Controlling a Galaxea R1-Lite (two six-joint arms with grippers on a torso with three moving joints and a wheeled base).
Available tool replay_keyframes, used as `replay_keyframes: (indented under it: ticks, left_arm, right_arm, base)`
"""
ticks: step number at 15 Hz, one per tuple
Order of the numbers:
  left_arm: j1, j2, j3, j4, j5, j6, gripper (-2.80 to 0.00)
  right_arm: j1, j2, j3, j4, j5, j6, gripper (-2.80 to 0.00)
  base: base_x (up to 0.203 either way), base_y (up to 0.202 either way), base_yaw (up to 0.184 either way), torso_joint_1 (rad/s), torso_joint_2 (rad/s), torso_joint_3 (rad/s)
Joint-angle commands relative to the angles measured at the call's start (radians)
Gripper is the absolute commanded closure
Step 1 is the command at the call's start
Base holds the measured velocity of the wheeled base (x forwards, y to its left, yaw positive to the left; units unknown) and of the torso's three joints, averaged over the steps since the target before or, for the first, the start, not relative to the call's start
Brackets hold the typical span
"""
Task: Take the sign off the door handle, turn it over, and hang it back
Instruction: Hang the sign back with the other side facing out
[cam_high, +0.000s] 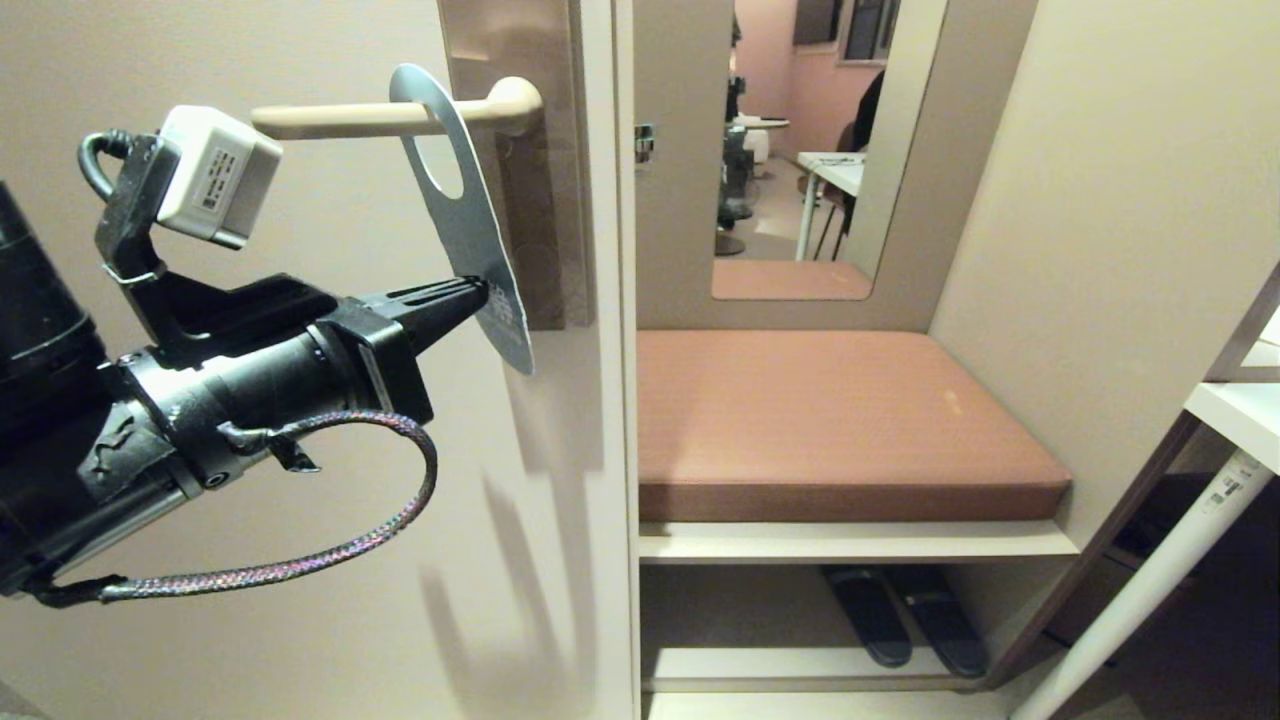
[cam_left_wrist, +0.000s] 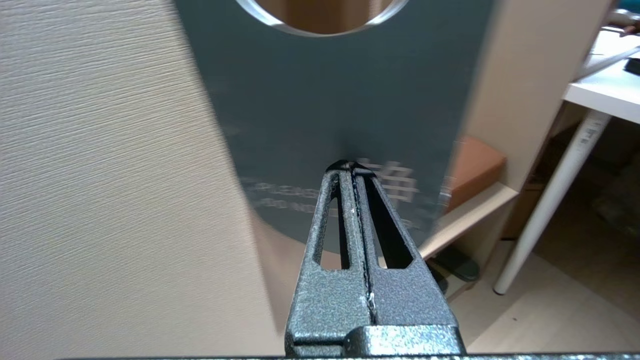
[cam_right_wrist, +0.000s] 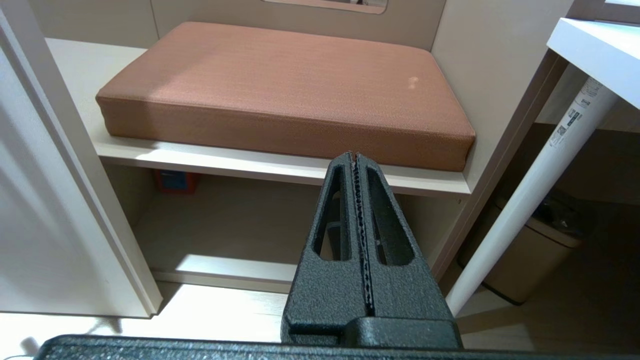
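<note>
The sign (cam_high: 470, 240) hangs by its hole on the cream door handle (cam_high: 350, 118), which is fixed to a tall brown-grey plate (cam_high: 545, 200). The card is swung askew, its lower end pushed toward the door edge. My left gripper (cam_high: 483, 290) reaches in level from the left, shut, with its tips against the lower part of the sign's dark blue face. In the left wrist view the blue sign (cam_left_wrist: 325, 100) fills the space just beyond the left gripper (cam_left_wrist: 350, 165), blurred white lettering beside the tips. My right gripper (cam_right_wrist: 355, 156) is shut, empty, parked low.
Right of the door is an alcove with a brown bench cushion (cam_high: 830, 420), a mirror (cam_high: 800, 150) above it and dark slippers (cam_high: 900, 620) on the shelf below. A white table leg (cam_high: 1150, 580) slants at the far right, with a bin (cam_right_wrist: 530, 260) near it.
</note>
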Motion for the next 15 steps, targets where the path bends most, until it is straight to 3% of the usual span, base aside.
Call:
replay_keyframes:
  ticks: [1, 8, 15]
  left_arm:
    - [0.024, 0.006, -0.002, -0.004, -0.001, -0.002, 0.0]
    - [0.021, 0.028, -0.014, -0.03, -0.002, 0.003, 0.0]
    - [-0.062, 0.076, -0.091, -0.03, 0.001, 0.007, 0.0]
  right_arm:
    - [0.0, 0.0, 0.0, 0.0, 0.001, -0.001, 0.0]
    - [0.0, 0.0, 0.0, 0.0, 0.001, -0.001, 0.0]
    - [0.0, 0.0, 0.0, 0.0, 0.001, -0.002, 0.0]
  base:
    - [0.0, 0.0, 0.0, 0.0, 0.0, 0.0]
    - [0.0, 0.0, 0.0, 0.0, 0.0, 0.0]
    - [0.0, 0.0, 0.0, 0.0, 0.0, 0.0]
